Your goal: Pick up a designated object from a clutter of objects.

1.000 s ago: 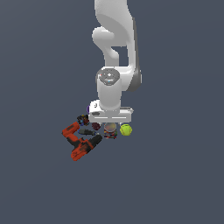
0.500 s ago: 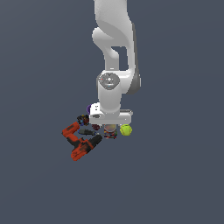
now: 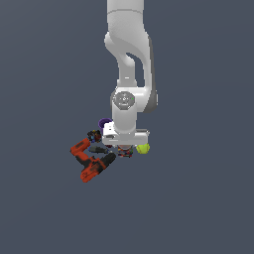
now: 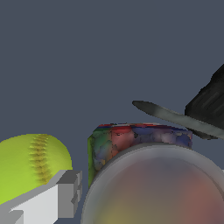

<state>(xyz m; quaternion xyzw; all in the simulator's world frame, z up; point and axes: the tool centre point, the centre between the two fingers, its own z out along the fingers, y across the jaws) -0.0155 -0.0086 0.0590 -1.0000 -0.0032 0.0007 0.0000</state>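
The descent looks nearly done: the white gripper [image 3: 125,147] hangs low over the short cloudy-topped container with red-and-blue contents [image 4: 144,151] beside the yellow-green softball (jaw gap cannot be told), so closing should come next

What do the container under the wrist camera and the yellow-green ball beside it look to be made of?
The container looks like translucent plastic with coloured contents: its round top has a pale, smooth, softly reflective rim, and the side wall shows red, blue and green. The ball looks like smooth, leather-like material, judging by its even yellow-green surface and a darker stitched-looking seam. Both are simulator renders, so this is only their appearance.
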